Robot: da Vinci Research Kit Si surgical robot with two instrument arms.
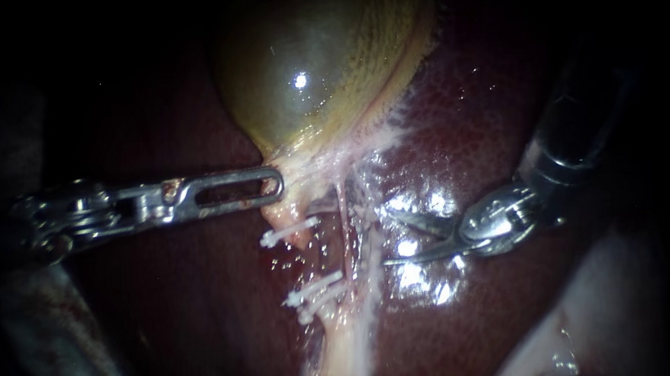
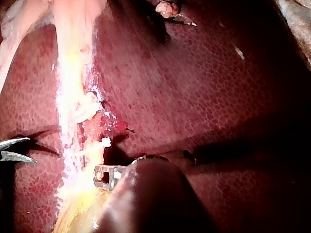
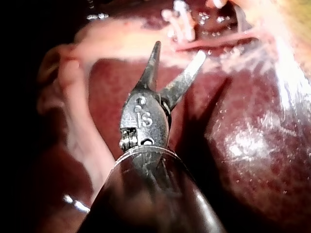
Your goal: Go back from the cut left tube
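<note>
As it gapes, right instrument hovers.

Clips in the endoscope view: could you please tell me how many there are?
3: one clip just below the gallbladder, a second and third close together farther down; others may be hidden.

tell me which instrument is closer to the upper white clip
Left. My left instrument grips the gallbladder just above the upper clip; my right instrument lies off to the clip's right, over the liver.
</note>
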